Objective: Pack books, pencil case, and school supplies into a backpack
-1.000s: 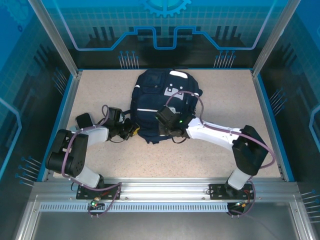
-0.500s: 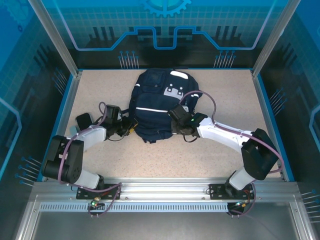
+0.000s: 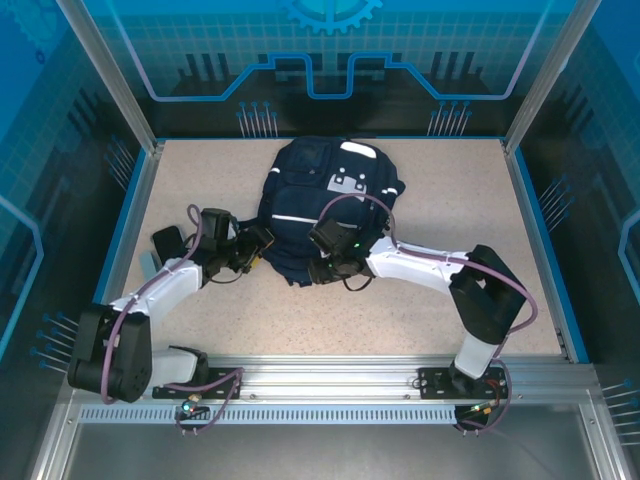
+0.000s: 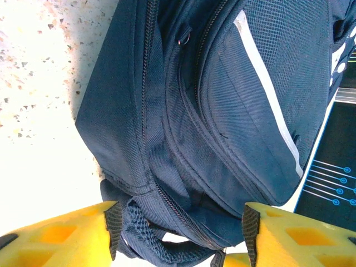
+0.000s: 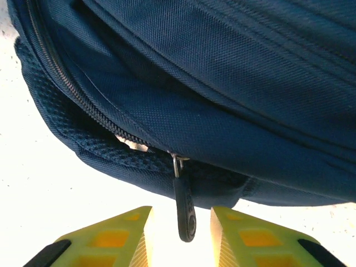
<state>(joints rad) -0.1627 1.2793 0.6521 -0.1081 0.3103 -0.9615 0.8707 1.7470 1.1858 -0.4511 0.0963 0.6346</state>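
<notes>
The navy backpack (image 3: pixel 322 195) lies flat in the middle of the table, white patches toward the far end. My left gripper (image 3: pixel 260 245) is at its near-left corner, open wide, and in the left wrist view the yellow fingers (image 4: pixel 67 236) straddle the bag's zippered corner (image 4: pixel 178 194). My right gripper (image 3: pixel 325 265) is at the bag's near edge, open. In the right wrist view a black zipper pull (image 5: pixel 185 211) hangs between the fingers (image 5: pixel 119 236), touching neither. The zipper (image 5: pixel 83 103) gapes slightly beside the pull. The books are out of view.
A small dark object (image 3: pixel 166 241) lies on the table left of the left arm, near the left wall. Bare speckled tabletop (image 3: pixel 460 200) spreads right of the bag. Metal posts and blue walls ring the table.
The right gripper swung right along the bag's near edge, then came back left to the zipper. The left arm drew back, bringing its gripper slightly away from the bag's corner.
</notes>
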